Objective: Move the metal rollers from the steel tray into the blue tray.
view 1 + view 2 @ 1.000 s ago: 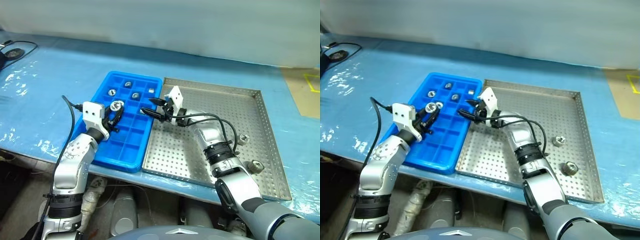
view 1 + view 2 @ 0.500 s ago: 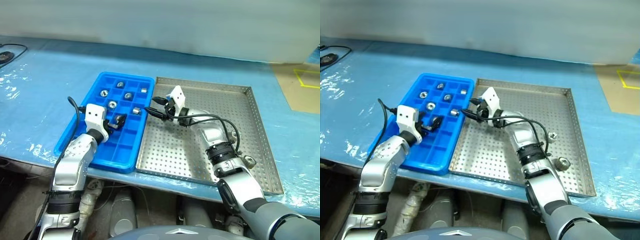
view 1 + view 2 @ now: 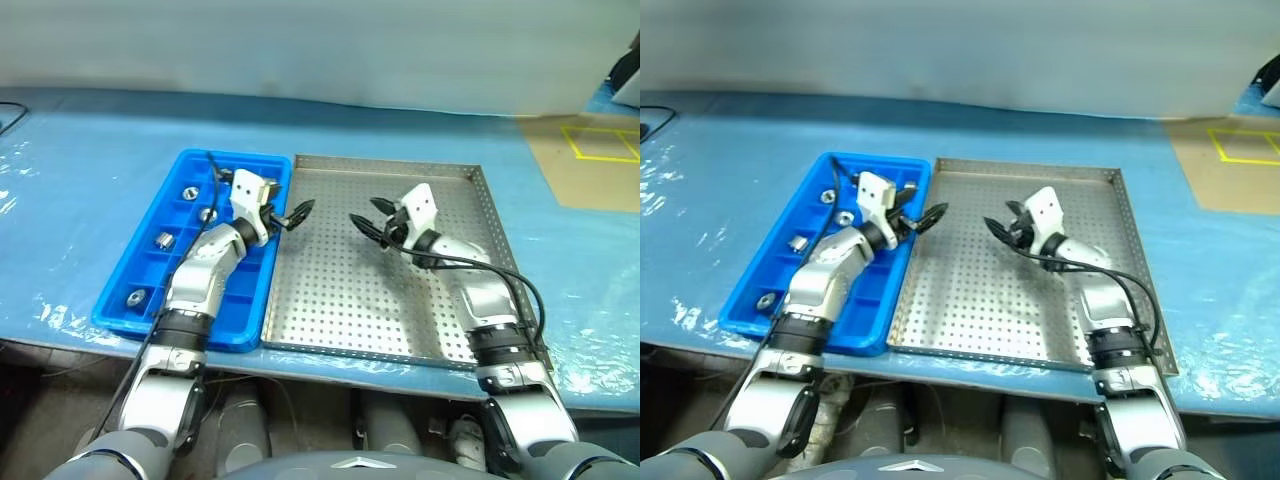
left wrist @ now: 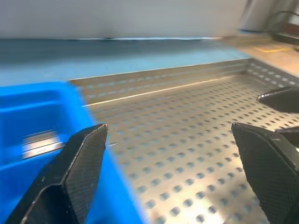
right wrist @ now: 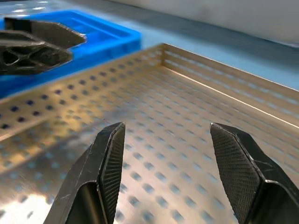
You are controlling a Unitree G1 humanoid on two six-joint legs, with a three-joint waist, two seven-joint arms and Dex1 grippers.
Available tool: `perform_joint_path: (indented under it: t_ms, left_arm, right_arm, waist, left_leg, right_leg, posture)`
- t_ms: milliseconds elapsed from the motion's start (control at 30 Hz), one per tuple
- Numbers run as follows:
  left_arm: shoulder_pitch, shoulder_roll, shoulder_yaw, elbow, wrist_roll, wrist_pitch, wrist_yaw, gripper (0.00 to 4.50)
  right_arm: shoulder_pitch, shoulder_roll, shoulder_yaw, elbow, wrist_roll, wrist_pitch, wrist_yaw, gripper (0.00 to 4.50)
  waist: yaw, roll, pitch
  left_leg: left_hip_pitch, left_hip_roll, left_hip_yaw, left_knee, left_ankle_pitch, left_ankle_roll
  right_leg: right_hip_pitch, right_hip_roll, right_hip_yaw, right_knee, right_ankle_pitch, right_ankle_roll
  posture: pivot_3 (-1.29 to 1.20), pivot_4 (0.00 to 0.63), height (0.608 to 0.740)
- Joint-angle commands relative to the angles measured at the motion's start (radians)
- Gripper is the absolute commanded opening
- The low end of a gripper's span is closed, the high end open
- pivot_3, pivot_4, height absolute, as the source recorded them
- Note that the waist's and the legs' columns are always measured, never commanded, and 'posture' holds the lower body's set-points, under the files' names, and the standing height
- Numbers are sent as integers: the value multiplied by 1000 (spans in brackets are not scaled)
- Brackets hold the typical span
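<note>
Over steel tray (image 3: 420, 320), both claws hovering empty, facing each other. Left claw (image 3: 296, 213) sitting just past blue tray (image 3: 150, 300) rim, fingers spread wide. Right claw (image 3: 368, 224) hanging mid-tray, fingers apart. Metal rollers (image 3: 160, 239) lying in blue tray compartments, several showing; steel tray floor showing none near either claw. Step likely: searching for remaining rollers. Next move calling for locating one, then descending with fingers straddling it.

several rollers (image 3: 163, 239) visible in one blue tray (image 3: 140, 262), one steel tray (image 3: 400, 330), and two grippers, left (image 3: 295, 213) and right (image 3: 368, 222), on one tabletop (image 3: 80, 160).
</note>
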Motion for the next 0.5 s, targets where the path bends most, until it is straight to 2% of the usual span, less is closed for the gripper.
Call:
perform_joint_path:
  t_ms: [33,267,500]
  left_arm:
    - [-90,-30,-26,146,25,-94,-59,4479]
    - [-202,-103,-54,370,55,-187,-165,4479]
    - [-324,-160,-50,575,73,-267,-278,4479]
  right_arm:
    - [37,-36,-65,-140,22,36,-47,3050]
    - [206,-60,-157,-342,31,108,-151,3050]
    - [433,-33,-201,-564,17,196,-268,3050]
  waist:
    - [-16,0,0]
    - [-98,0,0]
    - [-217,0,0]
  left_leg:
    - [0,0,1,0,0,0]
    - [2,-1,6,2,-4,6]
    - [-5,-2,8,10,-8,17]
  right_leg:
    - [0,0,1,0,0,0]
    - [0,0,6,-3,1,1]
    - [-2,-2,3,-6,0,2]
  posture:
    - [-625,150,740]
    - [-835,150,740]
    - [-970,150,740]
